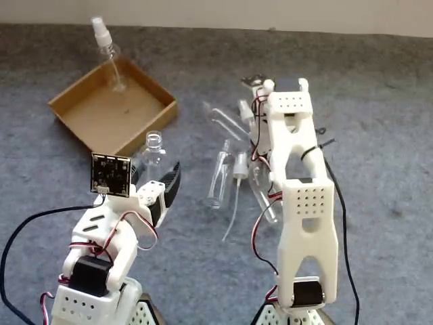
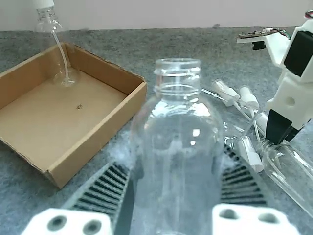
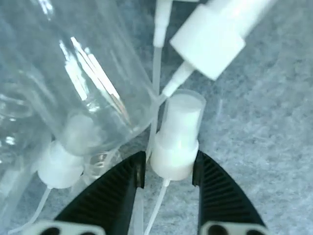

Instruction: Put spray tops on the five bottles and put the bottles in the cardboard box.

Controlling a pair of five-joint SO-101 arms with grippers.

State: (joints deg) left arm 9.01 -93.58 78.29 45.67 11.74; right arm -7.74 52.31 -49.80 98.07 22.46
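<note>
My left gripper (image 1: 160, 177) is shut on a clear, uncapped bottle (image 1: 153, 147) and holds it upright just in front of the cardboard box (image 1: 81, 112). In the left wrist view the bottle (image 2: 177, 147) stands between the ribbed fingers (image 2: 105, 188). A bottle with a spray top (image 1: 107, 51) stands in the box's far corner. My right gripper (image 3: 168, 166) is closing on a white spray top (image 3: 177, 134) among the loose bottles. Its black finger (image 2: 278, 128) points down at the pile.
A clear bottle (image 1: 220, 177) lies on the grey carpet between the arms, and another (image 1: 267, 203) lies under the right arm. Loose spray tops (image 1: 243, 112) with long tubes lie nearby. Bare carpet stretches to the far right.
</note>
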